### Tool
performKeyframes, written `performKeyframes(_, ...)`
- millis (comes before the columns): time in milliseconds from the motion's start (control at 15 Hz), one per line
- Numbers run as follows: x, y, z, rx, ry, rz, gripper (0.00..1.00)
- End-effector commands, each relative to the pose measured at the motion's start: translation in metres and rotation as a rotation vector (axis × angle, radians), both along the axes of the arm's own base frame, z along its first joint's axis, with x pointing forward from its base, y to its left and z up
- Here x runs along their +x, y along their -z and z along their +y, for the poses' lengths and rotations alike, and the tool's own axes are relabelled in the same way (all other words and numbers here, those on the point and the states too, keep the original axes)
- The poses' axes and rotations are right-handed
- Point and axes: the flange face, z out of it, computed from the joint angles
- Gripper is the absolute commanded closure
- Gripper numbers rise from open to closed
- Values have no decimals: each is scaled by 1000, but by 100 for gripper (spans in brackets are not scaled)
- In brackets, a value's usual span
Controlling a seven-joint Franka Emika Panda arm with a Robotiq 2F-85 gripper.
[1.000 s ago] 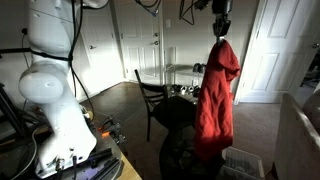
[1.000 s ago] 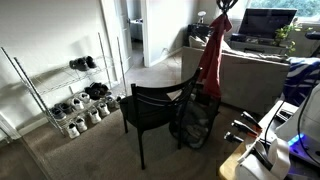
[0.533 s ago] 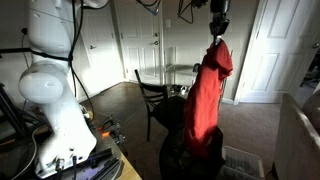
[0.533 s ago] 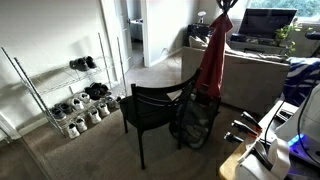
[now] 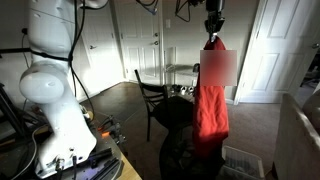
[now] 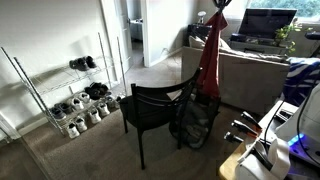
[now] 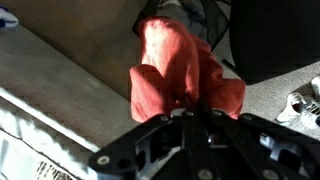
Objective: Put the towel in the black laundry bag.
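Since a second ago the gripper [image 5: 213, 33] has shifted slightly sideways. The towel [image 5: 210, 100] hangs from it, jaws clamped on its top, just above the bag [image 5: 178, 158]. Best to let any swing settle, centre over the bag's mouth, and lower well in before releasing.

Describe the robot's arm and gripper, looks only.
The glossy white robot arm is built of bulbous rounded segments, with thin black cables running alongside it. The black metal gripper has angular linkage bars joined by visible pins and bolts. No markings are legible.
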Motion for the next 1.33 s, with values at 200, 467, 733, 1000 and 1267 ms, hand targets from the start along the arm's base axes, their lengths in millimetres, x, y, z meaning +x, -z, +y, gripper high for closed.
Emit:
performKeyframes(200,-2,-2,6,8,-32,14,61)
performKeyframes(467,0,-2,5,5,-27,17,35)
performKeyframes(733,1,-4,5,1,-32,19,9)
performKeyframes(1000,1,-1,6,3,-10,5,10)
performKeyframes(1267,1,-2,6,3,-10,5,4)
